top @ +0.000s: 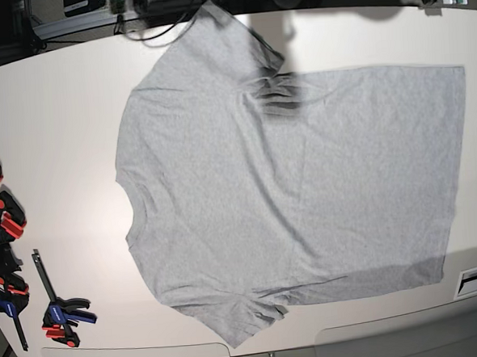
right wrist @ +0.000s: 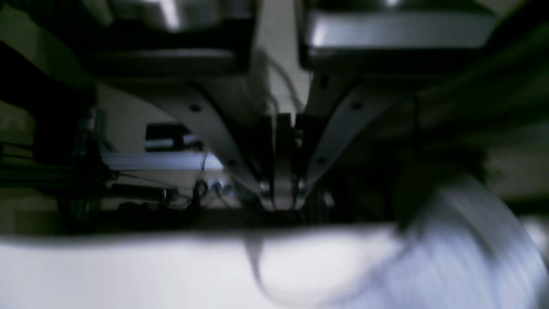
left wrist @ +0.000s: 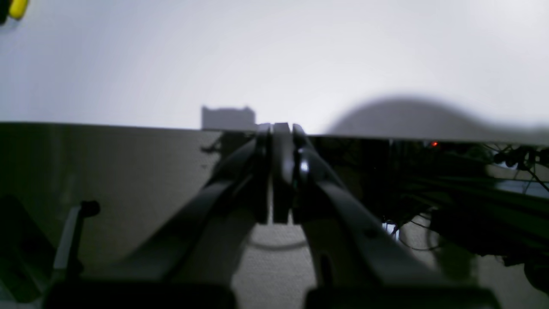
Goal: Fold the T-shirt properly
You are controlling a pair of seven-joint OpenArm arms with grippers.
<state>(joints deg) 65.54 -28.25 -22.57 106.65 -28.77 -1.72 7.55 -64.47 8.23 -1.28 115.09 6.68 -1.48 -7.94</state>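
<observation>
One overhead camera, two wrist cameras high above the table's edge.
The base view looks straight down on the table (top: 65,116); both wrist views look steeply down past its edge, blurred, sharing its pale top.

1. The white tabletop (top: 65,116) carries the T-shirt (top: 304,191), spread flat with its plain side up.
2. Its collar faces the clamps (top: 17,273), which lie in a cluster at the tabletop's edge.
3. One sleeve lies flat; the other is rumpled.
4. No pincer appears over the tabletop in the base view.
</observation>
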